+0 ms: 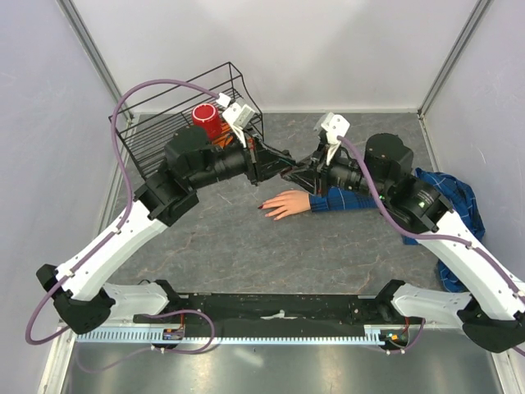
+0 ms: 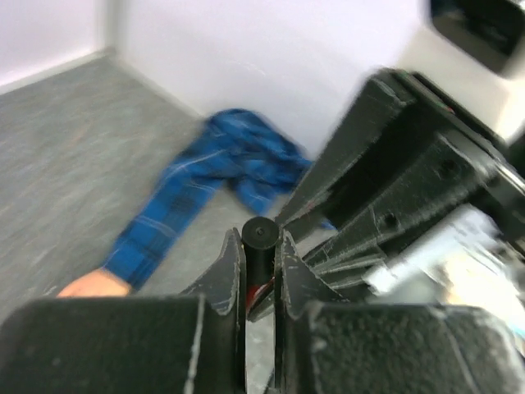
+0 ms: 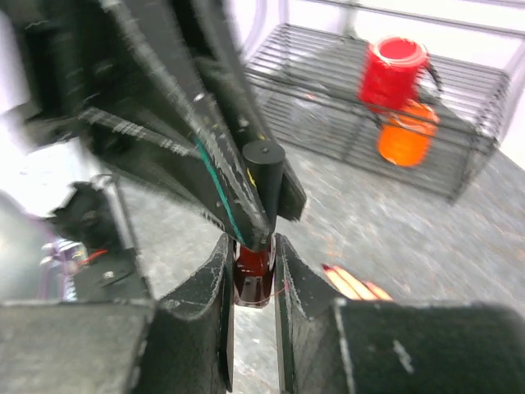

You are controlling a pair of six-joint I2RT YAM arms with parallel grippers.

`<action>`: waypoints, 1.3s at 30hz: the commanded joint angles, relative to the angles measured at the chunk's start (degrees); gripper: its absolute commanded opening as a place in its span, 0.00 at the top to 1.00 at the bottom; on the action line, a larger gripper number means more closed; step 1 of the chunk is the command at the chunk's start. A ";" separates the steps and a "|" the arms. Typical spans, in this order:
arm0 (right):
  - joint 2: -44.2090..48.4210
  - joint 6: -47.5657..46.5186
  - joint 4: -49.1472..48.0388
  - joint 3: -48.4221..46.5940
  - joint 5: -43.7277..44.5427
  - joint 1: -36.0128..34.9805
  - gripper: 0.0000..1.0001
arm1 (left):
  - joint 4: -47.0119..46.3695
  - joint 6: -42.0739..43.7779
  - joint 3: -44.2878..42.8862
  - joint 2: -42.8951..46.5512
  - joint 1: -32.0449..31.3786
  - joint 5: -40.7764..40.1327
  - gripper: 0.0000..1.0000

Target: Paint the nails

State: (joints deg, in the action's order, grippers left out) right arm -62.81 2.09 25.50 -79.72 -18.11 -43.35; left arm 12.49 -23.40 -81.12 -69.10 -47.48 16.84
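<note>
Black wire basket (image 1: 146,141) sits far-left on grey table (image 1: 246,254). Red cup (image 1: 207,120) upright inside it, w/ an orange item (image 3: 406,135) touching it, also in basket. Blue plaid cloth (image 1: 449,195) bunched at table's right side. White walls round the back.

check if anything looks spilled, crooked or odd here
Nothing spilled or damaged. The right fingers clamp the small dark red glass polish bottle, the left fingers its black cap. Only the blue plaid sleeve looks untidy, bunched in a heap at right.
</note>
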 commanded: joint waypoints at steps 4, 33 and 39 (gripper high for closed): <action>3.65 10.52 -18.96 2.28 -41.29 -0.68 1.00 | -32.61 -13.16 3.25 -5.25 5.38 59.95 0.98; 1.02 0.81 -5.19 -0.70 -9.05 -0.51 1.00 | -1.95 -0.96 1.94 6.88 7.59 1.10 0.44; 0.84 0.73 -4.93 -0.87 -7.91 -0.59 1.00 | 1.13 3.97 -1.93 3.71 0.65 -5.93 0.47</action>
State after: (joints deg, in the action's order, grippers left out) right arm -62.13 3.95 21.58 -77.84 -28.10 -43.77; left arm 10.90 -24.45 -79.70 -63.55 -43.94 19.16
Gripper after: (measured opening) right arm 0.246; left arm 0.542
